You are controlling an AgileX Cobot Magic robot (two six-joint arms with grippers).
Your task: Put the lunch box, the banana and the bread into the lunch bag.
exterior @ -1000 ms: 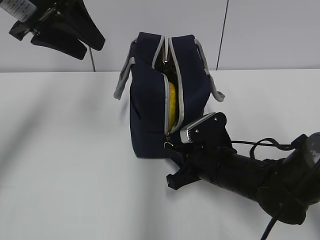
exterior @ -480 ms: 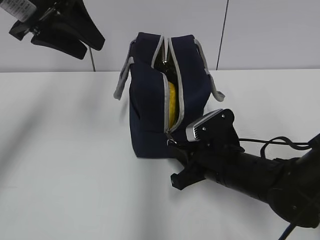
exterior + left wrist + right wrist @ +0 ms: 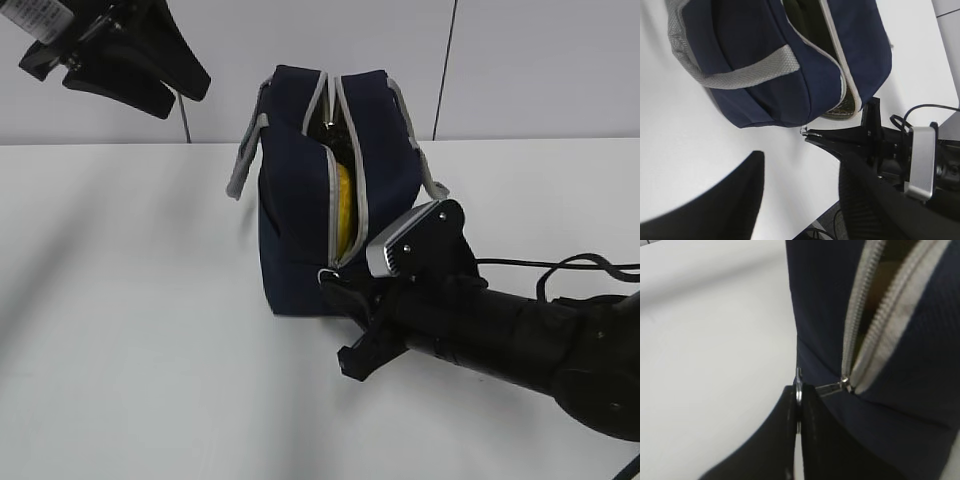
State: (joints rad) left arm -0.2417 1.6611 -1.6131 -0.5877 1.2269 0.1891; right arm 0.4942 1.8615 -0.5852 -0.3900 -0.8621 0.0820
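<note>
The navy lunch bag point(image 3: 295, 225) stands on the white table with its grey zipper open down the near end. The yellow banana point(image 3: 344, 205) shows inside the gap. The lunch box and the bread are hidden. My right gripper point(image 3: 332, 283) is at the bag's lower near corner, shut on the ring zip pull point(image 3: 798, 384), which sits edge-on between the fingers just left of the zipper slider point(image 3: 844, 383). The bag point(image 3: 765, 60) and that ring pull point(image 3: 804, 132) also show in the left wrist view. My left gripper point(image 3: 172, 95) hangs high at the back left, open and empty.
The table point(image 3: 130, 300) is white, with a grey wall behind it. The bag's grey handles point(image 3: 240, 170) hang loose at both sides. The right arm point(image 3: 520, 340) and its cable lie low over the table's front right. The table edge point(image 3: 840, 205) shows in the left wrist view.
My right gripper has shifted a little left and up along the bag's corner, taking the ring pull with it. The bag and the left arm have not moved.
</note>
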